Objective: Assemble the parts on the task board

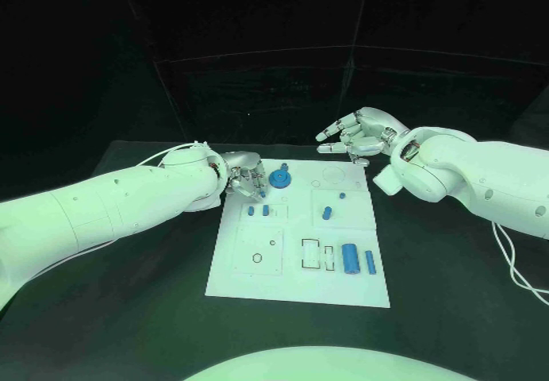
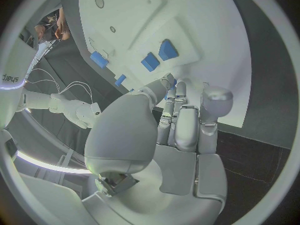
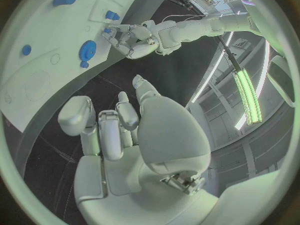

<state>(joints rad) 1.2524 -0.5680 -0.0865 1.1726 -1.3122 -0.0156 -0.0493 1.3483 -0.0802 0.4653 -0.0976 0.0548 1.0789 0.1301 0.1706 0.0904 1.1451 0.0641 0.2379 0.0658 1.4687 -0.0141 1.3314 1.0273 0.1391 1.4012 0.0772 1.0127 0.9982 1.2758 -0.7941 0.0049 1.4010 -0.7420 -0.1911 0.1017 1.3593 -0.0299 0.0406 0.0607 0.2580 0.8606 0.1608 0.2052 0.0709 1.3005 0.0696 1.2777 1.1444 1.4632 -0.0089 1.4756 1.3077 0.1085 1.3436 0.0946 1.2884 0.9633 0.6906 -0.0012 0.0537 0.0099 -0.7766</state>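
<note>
At centre frame in the head view, the white board carries blue parts; the left hand sits at its upper-left corner, fingers curled over a small blue part, grasp not determinable; a round blue part lies just right of it; the right hand hovers above the board's top edge, fingers spread, empty. Left wrist view: fingers point toward two blue blocks. Right wrist view: fingers apart, holding nothing. Judgement: the left hand is nearer.

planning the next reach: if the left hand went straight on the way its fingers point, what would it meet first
Probably the small blue part at its fingertips, just left of the round blue part; the left hand points toward it, though depth is unclear.
</note>
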